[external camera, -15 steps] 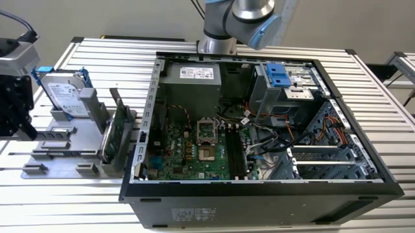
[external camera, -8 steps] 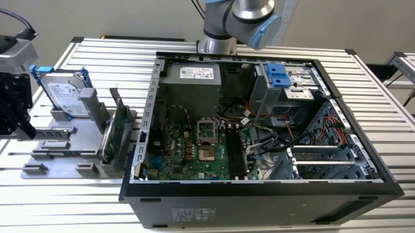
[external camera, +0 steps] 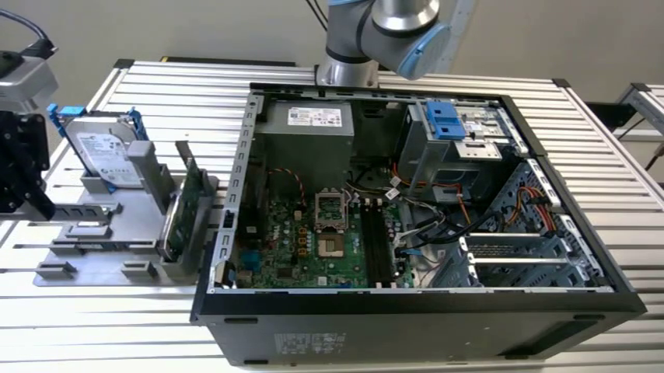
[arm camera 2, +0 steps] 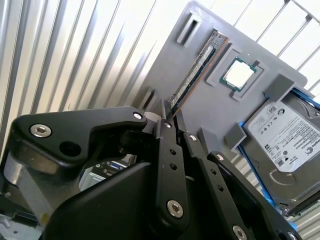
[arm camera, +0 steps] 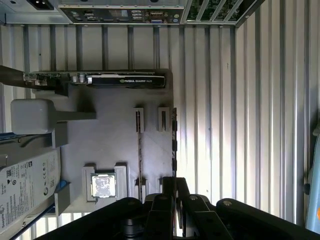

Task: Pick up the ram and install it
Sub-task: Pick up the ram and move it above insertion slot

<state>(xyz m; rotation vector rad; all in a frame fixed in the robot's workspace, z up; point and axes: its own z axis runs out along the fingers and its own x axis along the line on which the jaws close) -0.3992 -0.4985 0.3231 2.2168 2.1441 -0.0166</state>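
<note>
— What does the ram (arm camera 2: 195, 70) (arm camera: 139, 152) look like?

— It is a long, very thin stick, seen almost edge-on in both wrist views. In the second wrist view its side is speckled grey-green, with a coppery strip along one long edge.

— Where is it?

— It is held in the gripper's fingers, above the grey holder plate (arm camera 2: 200, 120).

— What lies around it?

— A square processor chip (arm camera 2: 239, 74) sits in a recess of the same plate below the ram, and the hard drive (arm camera 2: 285, 145) lies beyond that. In the first wrist view a graphics card (arm camera: 125, 80) stands along the plate's side nearest the computer case (external camera: 415, 311).

— And the gripper (arm camera 2: 172, 116)?

— It is above the plate at one end of the ram and carries it. It is closed on the ram.

— The wider scene?

— In the exterior view the plate rests on a slatted table (external camera: 104, 334), to the exterior view's left of the opened case.
</note>
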